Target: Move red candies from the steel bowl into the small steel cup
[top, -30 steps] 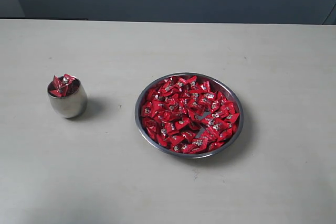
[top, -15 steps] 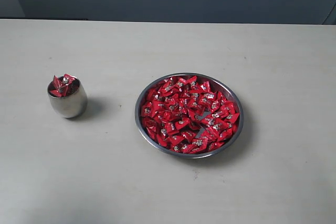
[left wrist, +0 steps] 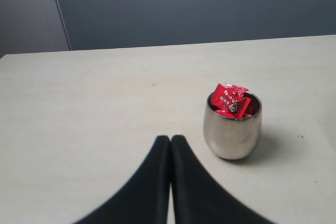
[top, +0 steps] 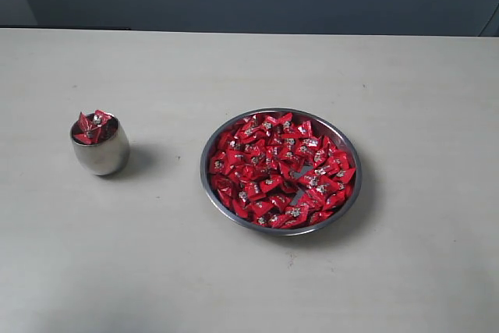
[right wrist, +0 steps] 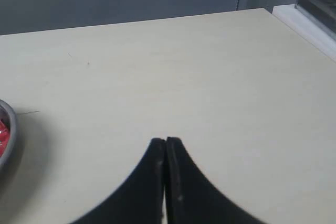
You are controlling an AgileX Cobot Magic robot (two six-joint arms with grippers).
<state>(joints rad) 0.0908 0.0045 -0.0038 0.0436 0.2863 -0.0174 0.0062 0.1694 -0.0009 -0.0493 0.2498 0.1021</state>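
Red candies (top: 281, 169) fill steel bowl (top: 203, 173), small steel cup (top: 100, 154) — left gripper (left wrist: 170, 139), right gripper (right wrist: 166, 141) clenched.

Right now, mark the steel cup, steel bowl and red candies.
small steel cup (left wrist: 232, 135), left wrist view, side wall.
steel bowl (top: 203, 171), exterior view, left rim.
red candies (top: 281, 169), exterior view, pile's middle.

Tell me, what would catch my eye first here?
A heap of shiny red foil-wrapped candies fills the wide, shallow steel bowl, right of centre on the pale table. To its left stands a small rounded steel cup, with a few candies poking above its rim. The left claw and right claw are shut, empty.
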